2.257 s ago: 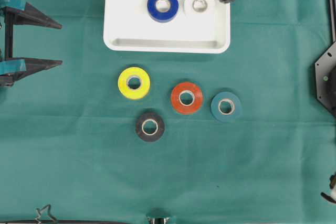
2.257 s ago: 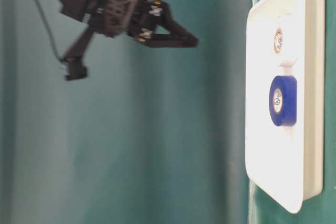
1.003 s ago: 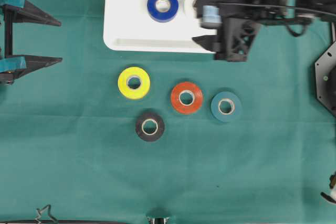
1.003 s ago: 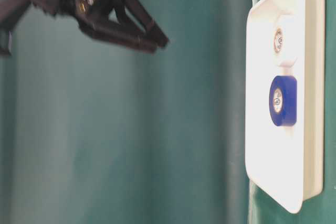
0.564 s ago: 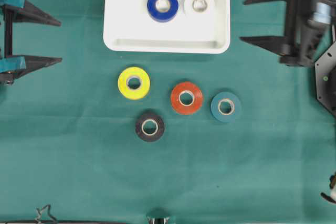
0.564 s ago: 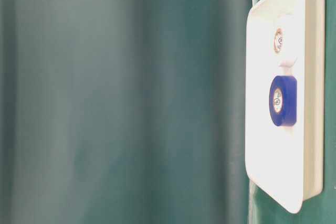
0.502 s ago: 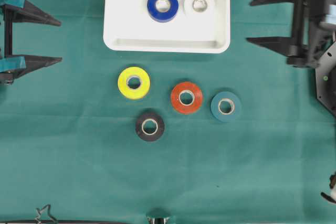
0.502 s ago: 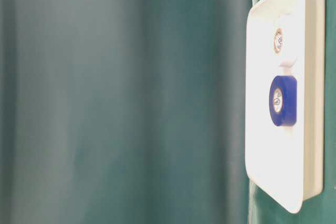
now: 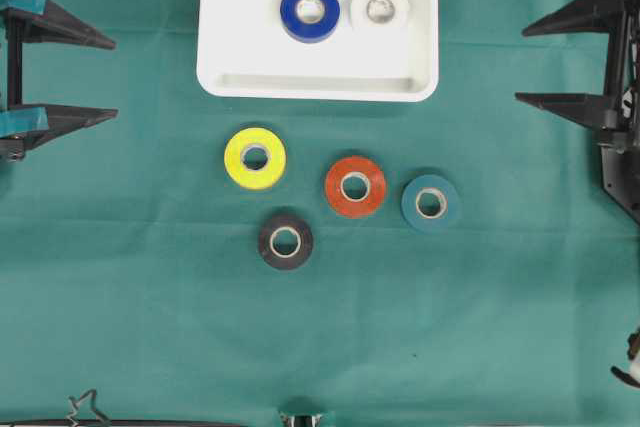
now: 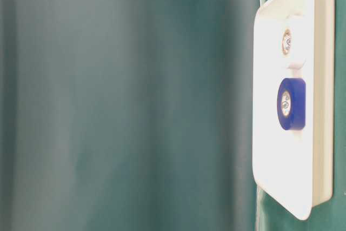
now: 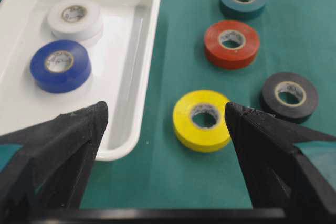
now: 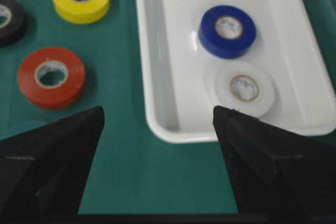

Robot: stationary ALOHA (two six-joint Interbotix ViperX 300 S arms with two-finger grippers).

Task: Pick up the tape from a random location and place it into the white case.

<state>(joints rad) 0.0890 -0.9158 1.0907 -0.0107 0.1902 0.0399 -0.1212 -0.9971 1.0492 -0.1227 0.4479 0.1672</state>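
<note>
- The right gripper hangs at the right edge of the overhead view, its two black, wedge-shaped fingers spread wide apart with nothing between them.
- The left gripper sits at the left edge, its jaws likewise wide open and empty; its black fingers carry patches of teal tape near the base.
- Between the two tools, toward the far side, lies the white case, a shallow, smooth plastic tray with rounded corners and a raised rim.
- Inside the case lie two flat rings side by side: a blue tape roll and a white tape roll; the white one lies nearer the right gripper.
- In front of the case, on the green cloth, four more rolls lie flat and apart from each other.
- The yellow tape roll is nearest the left gripper, just ahead of its open fingers in the left wrist view.
- The black tape roll lies beside it, further from the case.
- The red tape roll sits in the middle.
- The teal tape roll lies closest to the right gripper, nearly matching the cloth in colour.
- Each roll shows a pale cardboard core.
</note>
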